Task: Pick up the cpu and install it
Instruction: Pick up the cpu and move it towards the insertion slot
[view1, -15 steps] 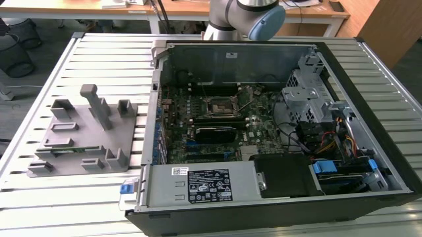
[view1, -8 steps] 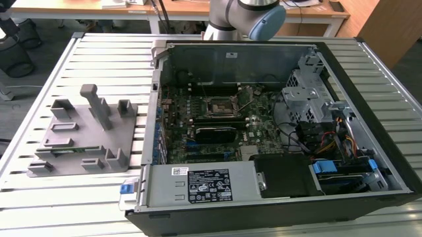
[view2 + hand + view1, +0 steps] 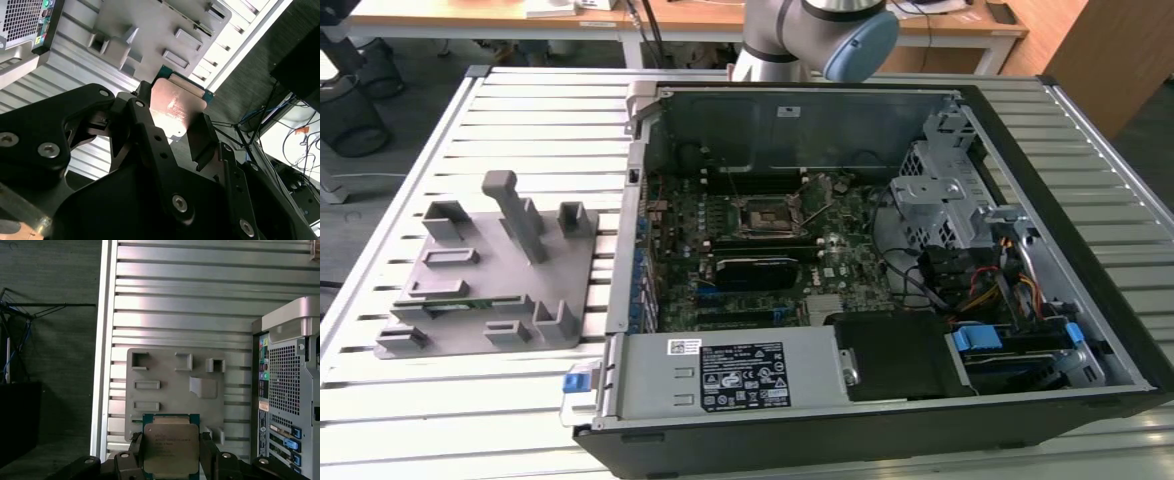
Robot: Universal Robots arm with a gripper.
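Pincer (image 3: 171,456) shut tight on cpu (image 3: 171,440). Gripped by two side edges, likely to keep shiny top and underside untouched. Held between fingers (image 3: 202,135), poking out past tips, up off bench (image 3: 175,305). Grey block tray (image 3: 175,380) far beyond pincer tips, lying on bench. Computer box (image 3: 285,390) off to side, well apart from pincer. Cpu not yet in box.

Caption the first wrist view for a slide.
Fingers clamp the cpu, with the grey fixture and computer case beyond.
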